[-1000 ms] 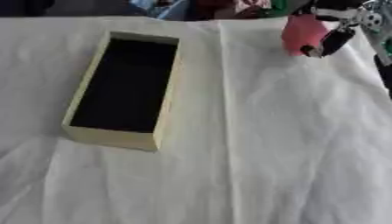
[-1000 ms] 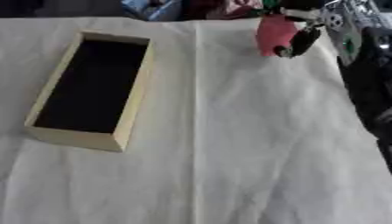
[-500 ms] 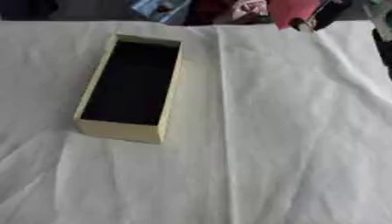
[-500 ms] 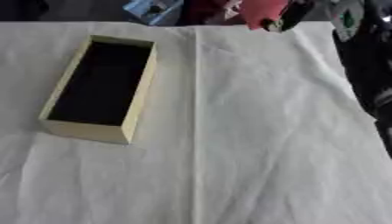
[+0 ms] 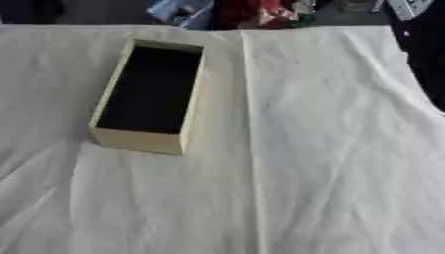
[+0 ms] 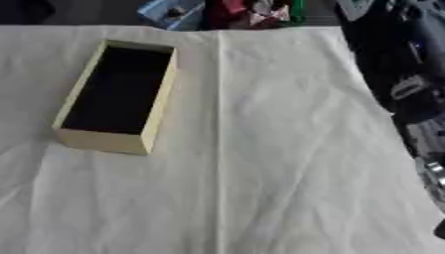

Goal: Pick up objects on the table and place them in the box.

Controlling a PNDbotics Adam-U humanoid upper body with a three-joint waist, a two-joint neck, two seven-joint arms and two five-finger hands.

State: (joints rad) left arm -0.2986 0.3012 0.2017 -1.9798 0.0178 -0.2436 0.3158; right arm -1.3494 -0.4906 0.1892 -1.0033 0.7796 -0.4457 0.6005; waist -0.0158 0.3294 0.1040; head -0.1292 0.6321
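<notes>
On white cloth (image 5: 330, 149), left, box (image 5: 139, 141) lies open

R arm (image 6: 408, 94) along right edge, black w/ silver joints, hands out of view

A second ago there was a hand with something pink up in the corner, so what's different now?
The right hand and the pink thing it held rose toward the far edge and are now out of view; only part of the right arm shows. The box looks empty and lies as before on the white cloth; its shift is the camera's.
</notes>
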